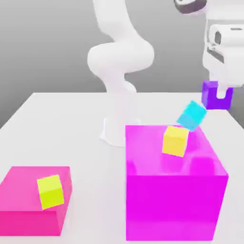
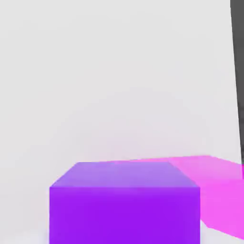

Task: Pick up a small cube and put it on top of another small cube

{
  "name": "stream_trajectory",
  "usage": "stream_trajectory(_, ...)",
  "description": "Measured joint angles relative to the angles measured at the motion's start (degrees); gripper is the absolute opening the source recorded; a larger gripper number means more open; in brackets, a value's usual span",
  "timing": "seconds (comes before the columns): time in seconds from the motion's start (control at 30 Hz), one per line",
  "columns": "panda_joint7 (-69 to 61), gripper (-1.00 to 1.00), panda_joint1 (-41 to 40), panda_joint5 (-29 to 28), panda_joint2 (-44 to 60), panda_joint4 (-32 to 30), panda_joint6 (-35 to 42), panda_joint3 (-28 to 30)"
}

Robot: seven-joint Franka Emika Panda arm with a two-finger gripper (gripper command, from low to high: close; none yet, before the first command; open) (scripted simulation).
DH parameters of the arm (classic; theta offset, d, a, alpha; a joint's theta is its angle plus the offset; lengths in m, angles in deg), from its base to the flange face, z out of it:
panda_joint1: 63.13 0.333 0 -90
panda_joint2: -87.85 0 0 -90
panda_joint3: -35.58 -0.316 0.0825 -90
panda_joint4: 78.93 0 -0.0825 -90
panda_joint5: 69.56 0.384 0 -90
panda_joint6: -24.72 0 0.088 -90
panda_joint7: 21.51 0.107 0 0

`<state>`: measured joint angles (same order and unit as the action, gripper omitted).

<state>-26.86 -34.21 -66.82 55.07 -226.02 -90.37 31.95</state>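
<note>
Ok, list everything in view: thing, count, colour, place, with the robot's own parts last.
purple cube: 1, purple-violet, held in the air at the exterior view's upper right.
cyan cube: 1, cyan, tilted, on the tall magenta block's far top edge.
yellow cubes: 2, yellow; one on the tall block's top, one on the low block.
tall magenta block: 1, magenta, centre-right on the table.
low magenta block: 1, magenta, exterior view's lower left.
table: 1, white.
arm: 1, white, base behind the tall block.
pincer: 1, white, shut on the purple cube.
</note>
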Motion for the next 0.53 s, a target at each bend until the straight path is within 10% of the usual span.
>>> stream_trajectory(0.17, 2.4, -1.00, -1.1, 0.4, 1.2, -6.4, -6.7, -0.9)
stream_trajectory(0.2, 2.4, 1.00, -1.2, 0.4, 1.6, -7.2, -8.0, -1.0)
stream_trajectory(0.53, 2.5, 1.00, -1.3, 0.0, -0.7, -3.2, -1.8, -0.9)
